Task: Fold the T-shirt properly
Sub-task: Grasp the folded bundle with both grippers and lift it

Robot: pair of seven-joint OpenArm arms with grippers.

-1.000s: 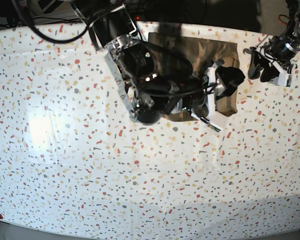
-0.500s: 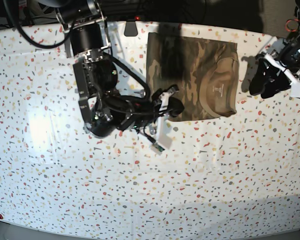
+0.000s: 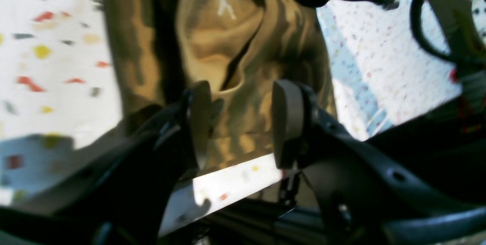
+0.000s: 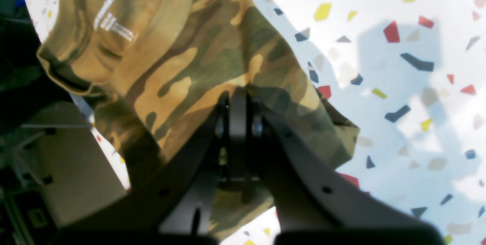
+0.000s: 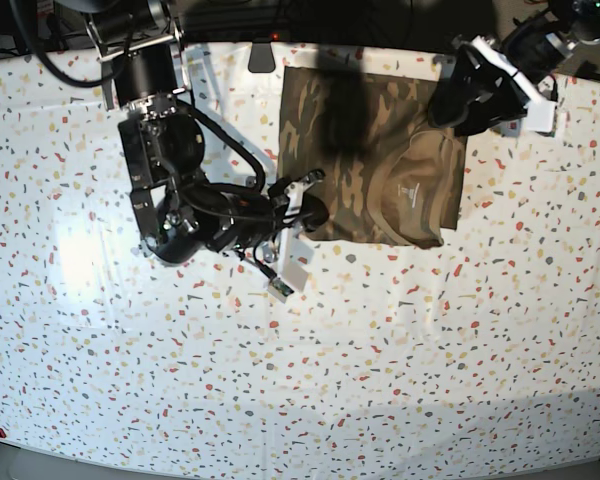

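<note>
Camouflage T-shirt [image 5: 375, 160] — folded, rumpled — neck patch up.

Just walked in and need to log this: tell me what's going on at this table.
A two-armed robot is folding a camouflage T-shirt, which lies as a compact folded rectangle near the far edge of the speckled table. The right tool is shut over the shirt's near corner; whether it pinches cloth is unclear. The left tool hangs open over the collar end, gripping nothing.

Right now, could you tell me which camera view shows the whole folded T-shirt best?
The base view: the T-shirt lies there nearly whole on the table. The right wrist view shows its collar and one corner; the left wrist view much of the shirt from close up.
</note>
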